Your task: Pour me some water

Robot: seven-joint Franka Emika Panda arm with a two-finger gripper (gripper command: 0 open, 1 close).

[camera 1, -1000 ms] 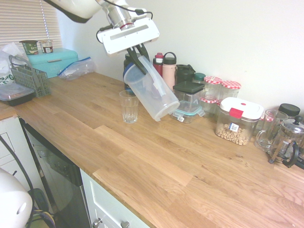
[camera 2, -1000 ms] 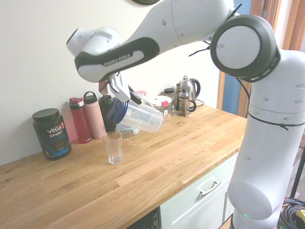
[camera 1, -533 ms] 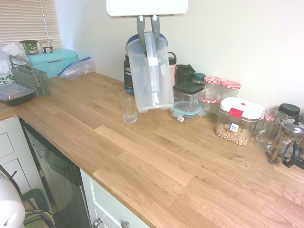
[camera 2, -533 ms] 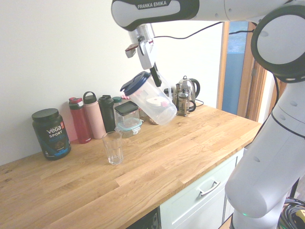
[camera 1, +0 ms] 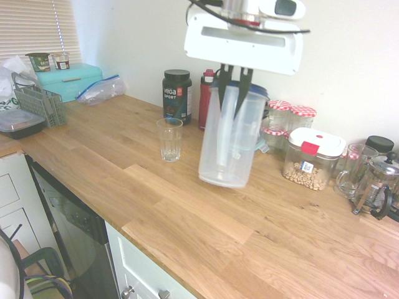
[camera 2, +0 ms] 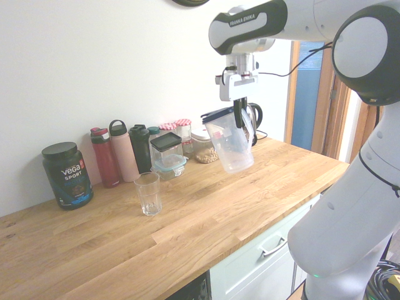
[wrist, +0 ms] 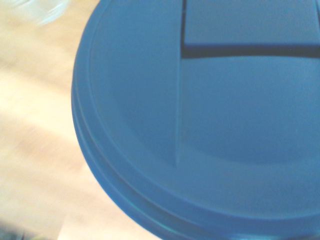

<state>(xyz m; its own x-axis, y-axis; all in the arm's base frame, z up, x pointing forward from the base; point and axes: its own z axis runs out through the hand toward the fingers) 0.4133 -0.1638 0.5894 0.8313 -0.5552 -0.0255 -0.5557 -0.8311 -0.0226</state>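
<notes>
- Since the earlier frames, your arm has been carrying the pitcher [camera 1: 227,138] away from the drinking glass [camera 1: 169,139] and swinging it from a steep tilt over the glass back to nearly upright.
- Your jaws are clamped together on the pitcher's handle near its rim, with the gripper [camera 1: 234,81] pointing straight down and the pitcher hanging below it, clear of the tabletop [camera 1: 187,205].
- The pitcher is looking empty or nearly so; you cannot tell any water level through its cloudy plastic wall.
- The wrist view is being filled by the pitcher's blue lid [wrist: 210,115], blurred, with pale wood beside it.
- The drinking glass is standing upright on the tabletop, well apart from the jaws, lower and off to the side away from the jars.
- Whether the glass is holding water is not clear.
- Beyond the jaws along the wall, a black Vega tub [camera 1: 177,96], a red bottle [camera 1: 206,96] and red-checked jars [camera 1: 291,118] are standing.
- A white-lidded container of chickpeas [camera 1: 312,159] is sitting just beside the hanging pitcher, and a French press [camera 1: 374,184] is standing farther along.
</notes>
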